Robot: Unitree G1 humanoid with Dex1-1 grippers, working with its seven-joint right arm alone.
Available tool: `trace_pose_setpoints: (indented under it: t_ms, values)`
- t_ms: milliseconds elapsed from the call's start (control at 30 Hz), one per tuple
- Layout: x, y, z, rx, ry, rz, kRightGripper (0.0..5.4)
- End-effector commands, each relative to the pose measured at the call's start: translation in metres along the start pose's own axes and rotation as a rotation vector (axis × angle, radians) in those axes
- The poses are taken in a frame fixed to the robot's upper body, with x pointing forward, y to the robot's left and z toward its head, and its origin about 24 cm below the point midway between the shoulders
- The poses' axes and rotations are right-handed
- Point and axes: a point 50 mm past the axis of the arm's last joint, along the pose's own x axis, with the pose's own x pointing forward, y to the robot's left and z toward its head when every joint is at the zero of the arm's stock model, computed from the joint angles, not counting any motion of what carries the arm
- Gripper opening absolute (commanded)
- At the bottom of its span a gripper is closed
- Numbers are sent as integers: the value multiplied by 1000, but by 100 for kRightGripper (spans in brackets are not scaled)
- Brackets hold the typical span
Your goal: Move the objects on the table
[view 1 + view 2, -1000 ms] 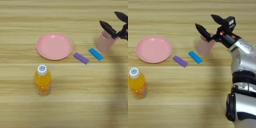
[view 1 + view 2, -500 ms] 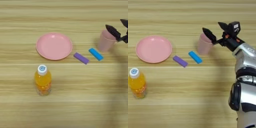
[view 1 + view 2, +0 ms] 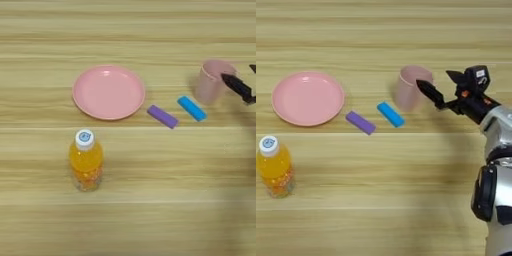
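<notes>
Bottle [image 3: 86, 160] stands nearest the tabletop's [image 3: 150, 210] front edge, on the left. Further back, in a row: plate [image 3: 109, 92], purple block [image 3: 162, 116], blue block [image 3: 192, 108], then the cup [image 3: 412, 88] upright toward the right edge. Right gripper [image 3: 438, 86] sits just beside the cup, fingers spread, holding nothing.

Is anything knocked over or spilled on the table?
No, nothing stands out. The cup and the bottle both stand upright, the plate lies flat, and the purple block and blue block lie beside the cup. No spill shows.
</notes>
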Motion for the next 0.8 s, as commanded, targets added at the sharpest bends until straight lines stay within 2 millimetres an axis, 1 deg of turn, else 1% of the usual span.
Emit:
trace_pose_setpoints:
  t_ms: [33,167,300,533,800]
  values:
    - [-10,-16,33,-128,-59,-28,537]
    - [-15,-15,24,-157,-8,-6,537]
    - [-13,-12,16,-170,38,-4,537]
    - [3,-2,5,-143,82,-23,537]
    - [17,5,6,-130,63,-46,537]
